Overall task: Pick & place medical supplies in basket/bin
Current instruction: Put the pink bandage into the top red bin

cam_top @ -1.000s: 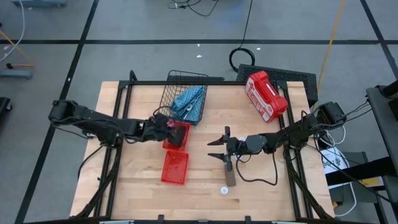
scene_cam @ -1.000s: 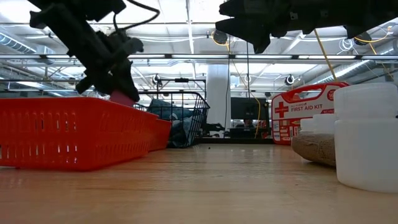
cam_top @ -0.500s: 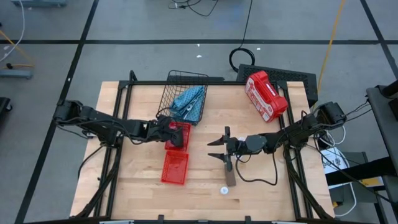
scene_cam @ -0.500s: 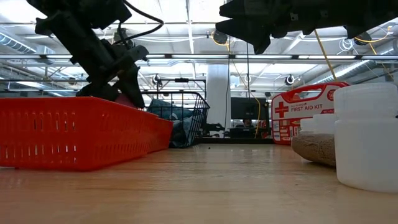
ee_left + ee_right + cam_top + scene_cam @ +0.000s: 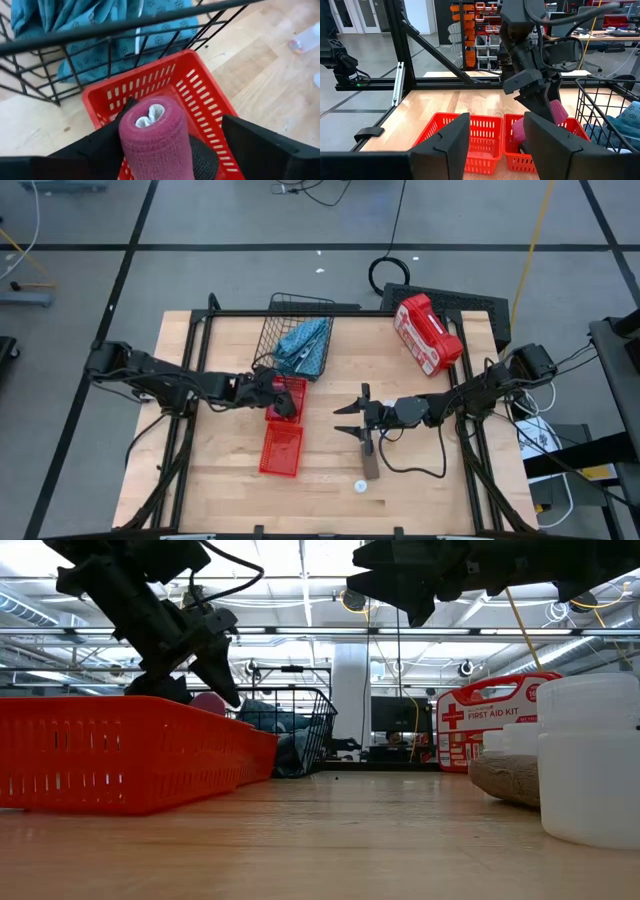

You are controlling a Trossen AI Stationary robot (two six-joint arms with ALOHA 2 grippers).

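My left gripper (image 5: pixel 274 392) hangs open over the far red bin (image 5: pixel 292 385). A pink bandage roll (image 5: pixel 155 137) stands between its fingers, its lower side on a black roll (image 5: pixel 202 159) inside that bin. A second red bin (image 5: pixel 281 448) sits nearer the front edge. The black wire basket (image 5: pixel 298 340) behind them holds the light-blue pouch (image 5: pixel 303 345). My right gripper (image 5: pixel 343 420) hovers open mid-table, nothing between its fingers. Just near of it lie a brown roll (image 5: pixel 370 458) and a white vial (image 5: pixel 360 486). My left gripper's fingers come slanting down from the table's left and stand on either side of the pink roll's side wall (image 5: pixel 131 145). One finger (image 5: pixel 102 150) lies close beside it, but whether it touches I cannot tell. The other finger stands apart.
A big red and white first-aid case (image 5: pixel 427 333) lies at the far right. In the low view the white vial (image 5: pixel 590 760) and the brown roll (image 5: pixel 505 778) sit close at the right. Bare wood spreads between the bins and the right gripper.
My left gripper has dipped toward the far red bin and opened, letting go of the pink roll. The roll now sits in that bin, its top showing over the rim.
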